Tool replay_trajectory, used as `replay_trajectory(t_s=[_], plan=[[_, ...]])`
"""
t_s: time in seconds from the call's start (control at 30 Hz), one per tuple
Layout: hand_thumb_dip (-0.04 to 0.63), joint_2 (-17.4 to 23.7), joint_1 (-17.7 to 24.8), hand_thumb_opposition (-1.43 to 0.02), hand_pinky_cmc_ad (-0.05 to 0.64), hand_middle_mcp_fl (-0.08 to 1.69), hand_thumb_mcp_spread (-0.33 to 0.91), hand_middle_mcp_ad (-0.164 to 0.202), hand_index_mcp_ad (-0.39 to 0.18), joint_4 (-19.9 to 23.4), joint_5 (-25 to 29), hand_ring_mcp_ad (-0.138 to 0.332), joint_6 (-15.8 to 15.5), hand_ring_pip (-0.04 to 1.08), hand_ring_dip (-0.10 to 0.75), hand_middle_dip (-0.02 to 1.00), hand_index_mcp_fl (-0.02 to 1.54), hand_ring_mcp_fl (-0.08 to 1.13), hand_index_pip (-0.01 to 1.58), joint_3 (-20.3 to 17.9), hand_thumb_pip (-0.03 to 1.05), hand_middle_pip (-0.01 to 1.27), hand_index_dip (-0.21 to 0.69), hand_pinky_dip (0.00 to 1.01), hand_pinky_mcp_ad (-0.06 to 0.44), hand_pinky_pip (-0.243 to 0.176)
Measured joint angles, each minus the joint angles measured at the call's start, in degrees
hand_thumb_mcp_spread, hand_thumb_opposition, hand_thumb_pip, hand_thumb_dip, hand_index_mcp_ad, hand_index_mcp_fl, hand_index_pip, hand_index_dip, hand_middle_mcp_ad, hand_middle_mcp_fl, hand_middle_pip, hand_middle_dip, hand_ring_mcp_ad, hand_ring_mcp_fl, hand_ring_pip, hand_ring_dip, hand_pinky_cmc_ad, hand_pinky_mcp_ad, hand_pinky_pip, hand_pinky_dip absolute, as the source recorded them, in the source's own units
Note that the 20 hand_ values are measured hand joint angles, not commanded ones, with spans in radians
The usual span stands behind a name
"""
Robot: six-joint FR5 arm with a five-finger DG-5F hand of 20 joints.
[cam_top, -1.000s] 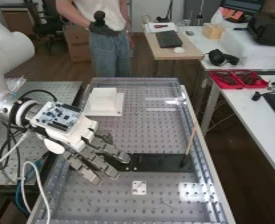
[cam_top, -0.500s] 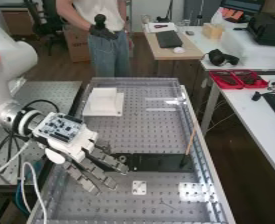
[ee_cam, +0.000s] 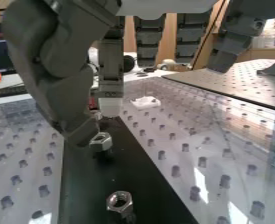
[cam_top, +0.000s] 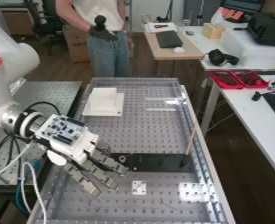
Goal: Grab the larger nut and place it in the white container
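The dark grey hand (cam_top: 78, 145) is open: its jointed, blocky fingers (cam_top: 100, 176) are almost straight and spread, and they point forward, nearly level, over the bench. The thick, smooth thumb (ee_cam: 68, 95) is bent a little, with its tip just beside a shiny metal nut with flat sides and a round hole (ee_cam: 101, 141). Whether the thumb touches this nut, I cannot tell. A second metal nut, six-sided and with an open ring shape (ee_cam: 120, 201), is at a short way from the thumb tip, apart from the fingers. Which of the two is the larger one, I cannot say with certainty. Both nuts are at the long, flat black board (cam_top: 157, 162), of smooth and dull surface, which passes under the fingertips.

The white square container (cam_top: 104, 100) is well apart from the fingers, on the thumb's side of the hand, on a flat white base. Beyond the fingertips lies a small white plate with little holes (cam_top: 139, 187). Farther from the fingers, a thin brown stick (cam_top: 190, 141) stands tilted near the board's end. Under all is the grey, glossy bench top (cam_top: 154, 132), full of small round holes.
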Motion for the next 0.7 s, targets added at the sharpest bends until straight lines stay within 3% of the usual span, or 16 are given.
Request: replay_trajectory(t_s=[0.7], plan=[[0.269,-0.9,0.2,-0.87,0.328,0.01,0.39,0.037,-0.127,6.8,0.4,0.161,-1.1,0.1,0.049,0.17,0.01,0.0,1.51,-2.5,0.67,0.14,0.344,0.2,0.272,-0.059]])
